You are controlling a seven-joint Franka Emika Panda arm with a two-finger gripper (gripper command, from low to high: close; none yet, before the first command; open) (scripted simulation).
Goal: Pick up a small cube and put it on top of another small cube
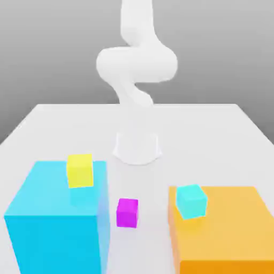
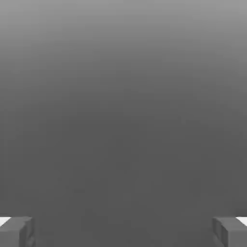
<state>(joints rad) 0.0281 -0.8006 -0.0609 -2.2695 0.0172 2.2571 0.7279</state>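
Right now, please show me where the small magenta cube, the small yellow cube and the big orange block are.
small magenta cube [image 1: 127,212]: exterior view, middle of its front face.
small yellow cube [image 1: 80,171]: exterior view, middle of its front face, on the big cyan block.
big orange block [image 1: 235,225]: exterior view, bare part of its top.

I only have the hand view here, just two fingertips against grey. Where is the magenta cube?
Observer: The small magenta cube sits on the white table, in the gap between a big cyan block and a big orange block.
Operator: And the yellow one it goes on?
Observer: The small yellow cube rests on top of the big cyan block, near its far edge, on the exterior view's left.
Operator: Any lookalike to avoid?
Observer: A small cyan cube sits tilted on the orange block.
Operator: My pincer reads open, nothing in it.
Observer: Agreed; the magenta cube lies untouched.
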